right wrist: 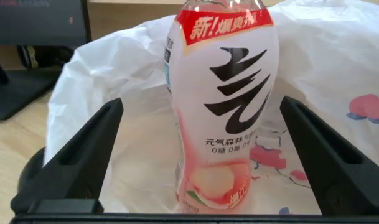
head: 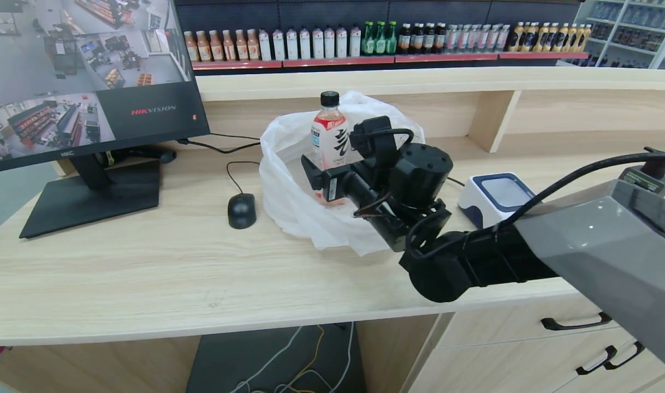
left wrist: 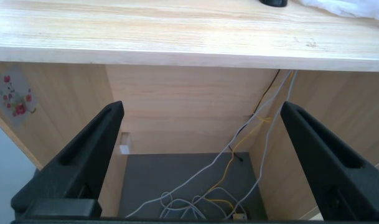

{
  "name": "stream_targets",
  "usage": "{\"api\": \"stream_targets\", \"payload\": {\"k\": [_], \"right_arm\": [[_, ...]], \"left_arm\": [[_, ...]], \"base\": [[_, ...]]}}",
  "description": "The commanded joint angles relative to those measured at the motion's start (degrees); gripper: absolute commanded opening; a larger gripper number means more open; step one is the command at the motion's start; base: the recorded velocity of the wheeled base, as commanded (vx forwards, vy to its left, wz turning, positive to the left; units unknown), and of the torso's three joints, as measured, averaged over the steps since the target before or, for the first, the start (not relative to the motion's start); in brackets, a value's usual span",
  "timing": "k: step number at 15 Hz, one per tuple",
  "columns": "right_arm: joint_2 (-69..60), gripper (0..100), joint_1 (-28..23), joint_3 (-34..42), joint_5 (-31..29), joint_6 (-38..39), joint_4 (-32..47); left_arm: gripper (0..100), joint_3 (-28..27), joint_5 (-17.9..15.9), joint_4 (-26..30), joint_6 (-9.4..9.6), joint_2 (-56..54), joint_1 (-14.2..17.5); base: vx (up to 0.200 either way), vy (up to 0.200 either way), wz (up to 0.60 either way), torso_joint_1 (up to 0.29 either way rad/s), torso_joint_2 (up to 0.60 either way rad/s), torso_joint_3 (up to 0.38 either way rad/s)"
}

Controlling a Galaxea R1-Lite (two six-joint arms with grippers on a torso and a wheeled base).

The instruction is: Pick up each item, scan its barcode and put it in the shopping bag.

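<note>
A pink drink bottle (head: 328, 131) with a black cap stands upright inside the white plastic shopping bag (head: 289, 185) at the middle of the counter. My right gripper (head: 326, 183) reaches into the bag at the bottle's lower half. In the right wrist view the bottle (right wrist: 223, 106) stands between the two fingers of the right gripper (right wrist: 201, 109), which is open, with a gap on each side. The bag (right wrist: 338, 56) wraps around behind it. My left gripper (left wrist: 202, 109) is open and holds nothing, below the counter's front edge (left wrist: 177, 59).
A barcode scanner (head: 496, 196) sits right of the bag. A black mouse (head: 241, 210) and a monitor (head: 81, 82) on its stand are to the left. Loose cables (left wrist: 226, 180) hang under the counter. Drawers (head: 578, 327) are at the lower right.
</note>
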Motion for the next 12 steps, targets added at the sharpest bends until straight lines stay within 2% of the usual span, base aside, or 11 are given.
{"api": "stream_targets", "payload": {"k": [1,4,6,7,9,12], "right_arm": [[-11.6,100,2.0,13.9,-0.1,-0.1,-2.9],[-20.2,100,1.9,31.9,0.1,-1.0,-15.2],[-22.0,100,2.3,43.6,0.4,1.4,-26.0],[-22.8,100,2.4,48.1,0.4,2.7,-27.2],[-27.9,100,2.3,52.6,0.2,4.3,-27.2],[-30.3,100,2.1,54.2,-0.2,4.8,-27.2]], "left_arm": [[100,0.0,0.0,0.0,0.02,0.0,-0.1],[100,0.0,0.0,0.0,0.02,0.0,0.0],[100,0.0,0.0,0.0,0.02,0.0,0.0],[100,0.0,0.0,0.0,0.02,0.0,-0.1],[100,0.0,0.0,0.0,0.02,0.0,0.0],[100,0.0,0.0,0.0,0.11,0.0,-0.1]], "base": [[0.000,0.000,0.00,0.000,0.00,0.000],[0.000,0.000,0.00,0.000,0.00,0.000],[0.000,0.000,0.00,0.000,0.00,0.000],[0.000,0.000,0.00,0.000,0.00,0.000],[0.000,0.000,0.00,0.000,0.00,0.000],[0.000,0.000,0.00,0.000,0.00,0.000]]}}
